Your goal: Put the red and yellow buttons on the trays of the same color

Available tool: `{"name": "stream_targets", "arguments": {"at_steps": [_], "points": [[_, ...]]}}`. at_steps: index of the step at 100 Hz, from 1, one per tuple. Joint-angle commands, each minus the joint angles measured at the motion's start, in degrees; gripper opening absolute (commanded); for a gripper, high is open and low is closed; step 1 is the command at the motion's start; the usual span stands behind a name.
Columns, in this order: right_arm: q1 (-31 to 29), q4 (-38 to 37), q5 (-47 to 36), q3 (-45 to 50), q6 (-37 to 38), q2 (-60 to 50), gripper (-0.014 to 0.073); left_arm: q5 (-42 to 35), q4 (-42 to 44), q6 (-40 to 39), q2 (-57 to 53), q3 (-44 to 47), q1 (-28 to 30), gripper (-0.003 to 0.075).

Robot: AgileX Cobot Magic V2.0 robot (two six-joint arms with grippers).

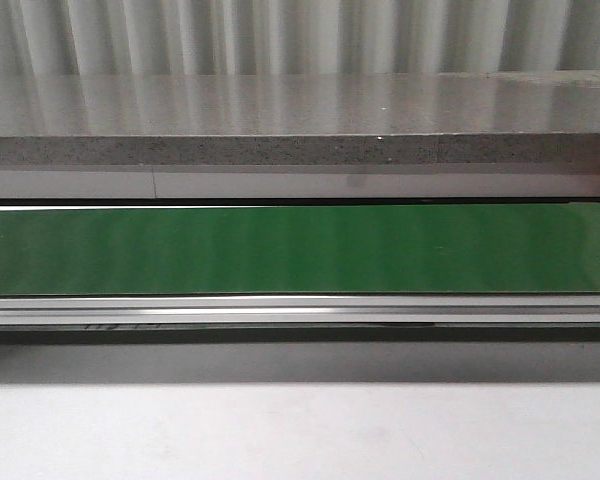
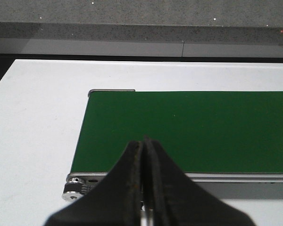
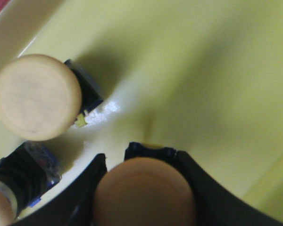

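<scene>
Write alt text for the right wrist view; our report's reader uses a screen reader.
The right gripper holds a yellow button between its black fingers, low over a yellow tray. Another yellow button lies on the tray nearby, and a third shows at the edge.

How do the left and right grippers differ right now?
The left gripper is shut on nothing, fingers pressed together; the right gripper is closed around a yellow button. The left gripper hangs over the green conveyor belt; the right gripper is low inside the yellow tray, beside another yellow button already there. Both have black fingers.
</scene>
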Motion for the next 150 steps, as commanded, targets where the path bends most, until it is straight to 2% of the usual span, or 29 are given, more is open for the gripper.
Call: {"name": "stream_targets", "arguments": {"at_steps": [1, 17, 24, 41, 50, 72, 99, 108, 132, 150], "points": [[-0.4, -0.7, -2.9, -1.3, 0.1, -0.4, 0.0133, -4.3, 0.5, -0.1, 0.1, -1.7, -0.5, -0.002], [-0.4, -0.7, -3.3, -1.3, 0.1, 0.4, 0.0165, -4.3, 0.5, -0.1, 0.1, -1.7, -0.5, -0.002], [-0.4, -0.7, -2.8, -1.3, 0.1, 0.4, 0.0255, -4.3, 0.5, -0.1, 0.1, -1.7, -0.5, -0.002], [-0.4, -0.6, -1.2, -1.3, 0.2, 0.4, 0.0572, -4.3, 0.5, -0.1, 0.1, -1.7, -0.5, -0.002], [-0.4, -0.5, 0.4, -1.6, 0.2, 0.4, 0.0657, -4.3, 0.5, -0.1, 0.1, -1.7, -0.5, -0.002], [-0.4, -0.5, 3.7, -3.5, 0.2, -2.6, 0.0655, -4.3, 0.5, -0.1, 0.1, -1.7, -0.5, -0.002], [2.3, 0.2, 3.2, -3.5, 0.2, -16.2, 0.0655, -4.3, 0.5, -0.1, 0.1, -1.7, -0.5, -0.002], [6.7, 0.5, 1.7, -3.5, 0.2, -20.8, 0.0655, -4.3, 0.5, -0.1, 0.1, -1.7, -0.5, -0.002], [24.3, 0.5, -1.4, -3.1, -4.0, -29.9, 0.0655, -4.3, 0.5, -0.1, 0.1, -1.7, -0.5, -0.002], [33.7, 0.5, -4.2, 0.9, -4.5, -36.9, 0.0655, -4.3, 0.5, -0.1, 0.1, -1.7, -0.5, -0.002]]}}
